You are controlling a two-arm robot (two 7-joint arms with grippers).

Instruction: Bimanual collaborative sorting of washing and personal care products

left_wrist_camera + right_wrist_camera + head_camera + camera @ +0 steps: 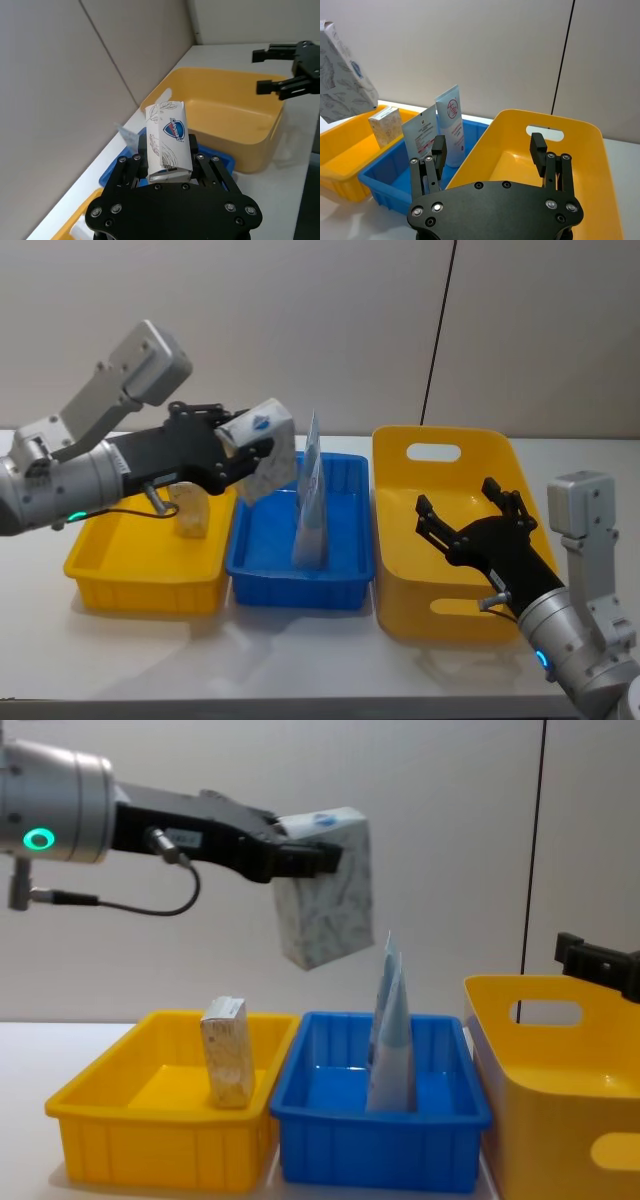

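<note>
My left gripper [250, 448] is shut on a white grey-patterned cube pack [270, 450] with a blue logo. It holds the pack in the air above the edge between the small yellow tray [140, 585] and the blue tray [300, 590]. The chest view shows the pack [325, 900] hanging well above both trays. Two flat tubes [312, 500] stand upright in the blue tray, one with a red round mark [451, 125] and one beside it [422, 137]. A beige box [192, 510] stands in the small yellow tray. My right gripper [470, 512] is open, with nothing in it, over the large yellow bin [440, 610].
The three containers stand side by side on a white table [300, 660], with a plain wall close behind them. A dark seam [440, 330] runs down the wall behind the large bin. Bare table lies in front of the trays.
</note>
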